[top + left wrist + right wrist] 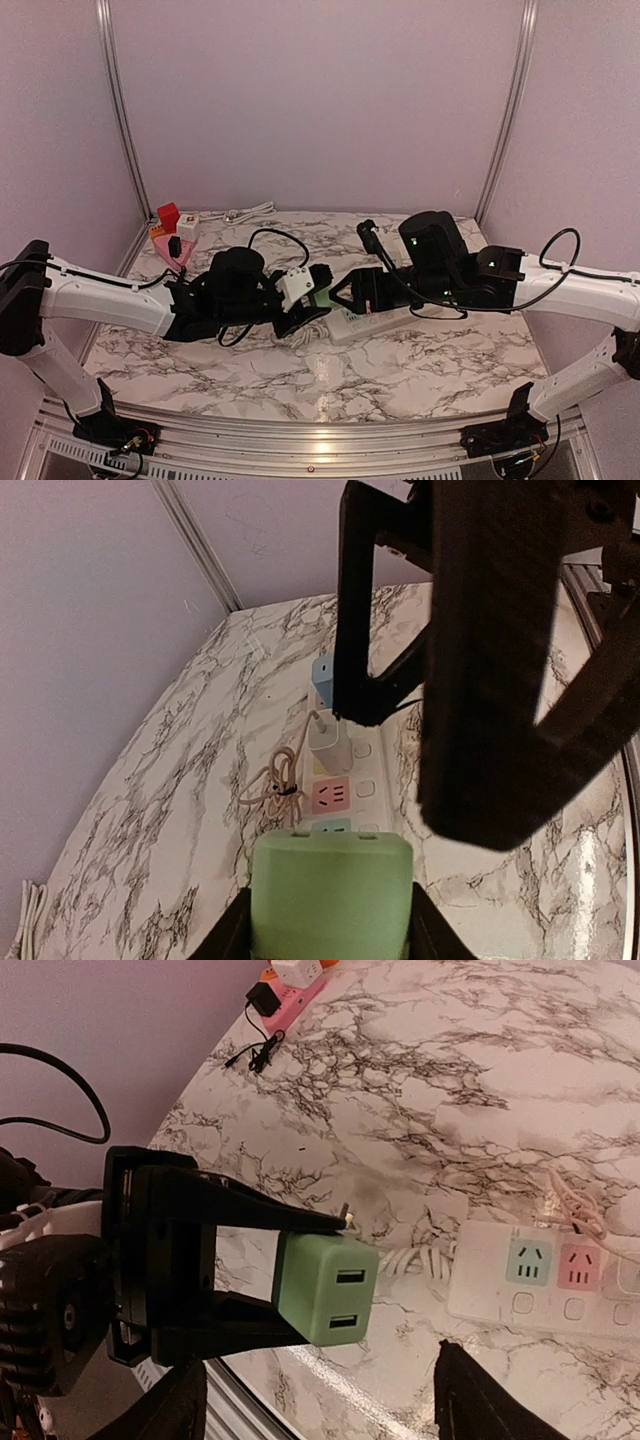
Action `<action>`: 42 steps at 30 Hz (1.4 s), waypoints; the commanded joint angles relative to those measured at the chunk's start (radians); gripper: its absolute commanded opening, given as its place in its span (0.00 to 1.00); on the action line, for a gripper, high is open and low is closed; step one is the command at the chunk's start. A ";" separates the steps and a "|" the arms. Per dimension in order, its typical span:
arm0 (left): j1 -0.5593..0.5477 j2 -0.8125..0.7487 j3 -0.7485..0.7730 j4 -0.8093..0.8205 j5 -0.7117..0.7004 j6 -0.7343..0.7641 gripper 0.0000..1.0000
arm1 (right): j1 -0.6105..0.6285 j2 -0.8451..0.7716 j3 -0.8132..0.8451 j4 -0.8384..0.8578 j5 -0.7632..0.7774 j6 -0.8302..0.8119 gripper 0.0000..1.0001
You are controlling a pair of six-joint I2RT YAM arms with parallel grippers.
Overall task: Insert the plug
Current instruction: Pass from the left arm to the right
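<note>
Plug (325, 1290), one, in left pincer (330, 925); white strip (490, 1305), one.

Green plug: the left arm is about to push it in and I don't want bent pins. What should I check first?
1. Grip on green plug by left end effector: ok.
2. The teal socket is free: ok.
3. Plug lined up with that socket: not ok, it is off the end of the power strip.
4. Pin orientation: cannot tell, pins hidden.
5. Strip steadied by right end effector: not ok, open, not closed on it.
6. The coiled cord is clear of the socket: ok.
</note>
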 commanded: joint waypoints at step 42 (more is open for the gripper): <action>-0.069 -0.062 -0.071 0.166 -0.027 0.089 0.00 | -0.103 0.066 0.034 0.108 -0.298 0.014 0.43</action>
